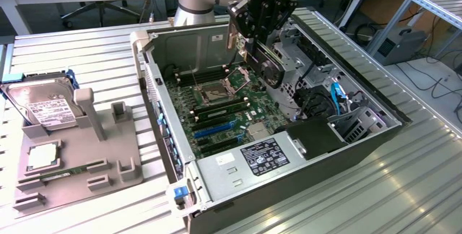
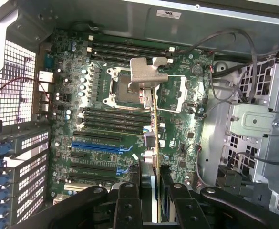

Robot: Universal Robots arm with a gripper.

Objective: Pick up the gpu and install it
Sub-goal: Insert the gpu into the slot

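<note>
Starting at the exterior view's left of the open computer case (image 1: 289, 191), I have one grey parts fixture (image 1: 72, 188) on the ribbed metal desk (image 1: 94, 55). It carries three things: one silver hard drive (image 1: 43, 107) standing tilted at its far end, one square processor chip (image 1: 42, 155) lying flat, and one small green memory stick (image 1: 61, 174) lying nearest the camera.

Then the case itself, lying on its side with one motherboard (image 1: 224, 109) exposed. On the board I count one open processor socket (image 2: 122, 86), with a bank of black memory slots on each side of it, two banks in all, and one long blue expansion slot (image 2: 101, 145).

Above the case's far half hangs my one pincer (image 1: 254, 42), closed on the gpu (image 1: 273, 72). I hold the card on edge, with its black cooler facing the exterior view's left. It hangs over the motherboard beside the drive cage (image 1: 303, 64) and is not seated in any slot. From the wrist I see it edge-on as a thin gold line, with its silvery end bracket (image 2: 148, 74) over the socket.
</note>
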